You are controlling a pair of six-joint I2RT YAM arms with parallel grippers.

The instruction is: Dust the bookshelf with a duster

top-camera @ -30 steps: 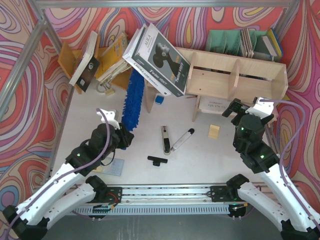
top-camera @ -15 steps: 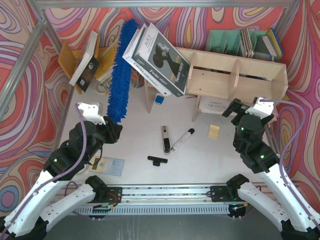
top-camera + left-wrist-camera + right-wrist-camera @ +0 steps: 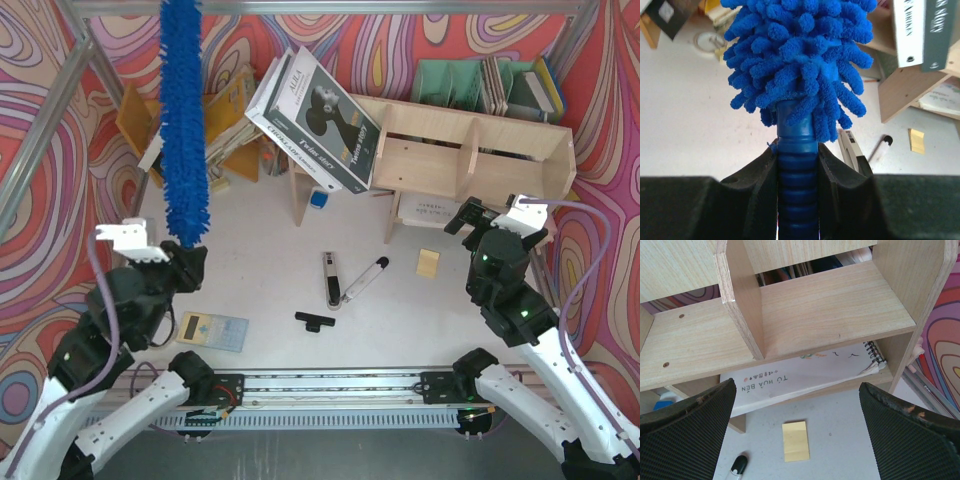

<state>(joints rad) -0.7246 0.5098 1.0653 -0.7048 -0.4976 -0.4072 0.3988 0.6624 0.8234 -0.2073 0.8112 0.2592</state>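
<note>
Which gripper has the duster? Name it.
The left gripper: it is shut on the handle of the blue duster, whereas the right gripper stands open and empty facing the bookshelf.

Robot lab test cell, dressed up as a study corner. Cues: left arm [image 3: 95, 345] and right arm [image 3: 515, 300] bolted to a metal rail [image 3: 330, 385] along the near edge of a white worktop [image 3: 260, 290]. Bare aluminium frame [image 3: 400, 7] overhead. Walls are one printed swirl backdrop [image 3: 420, 35] in red, purple and yellow, not room walls.

Props are study stuff:
- plywood bookshelf [image 3: 520, 145] at far right
- orange book rack [image 3: 135, 115] at far left corner
- green file holders [image 3: 450, 82] at the far edge
- big books [image 3: 320, 115] leaning on the shelf's left end
- calculator [image 3: 212, 331] near the left front
- marker [image 3: 365, 278] and sticky note [image 3: 429, 263] mid-worktop
- spiral notebook [image 3: 805, 375] under the lowest shelf board
</note>
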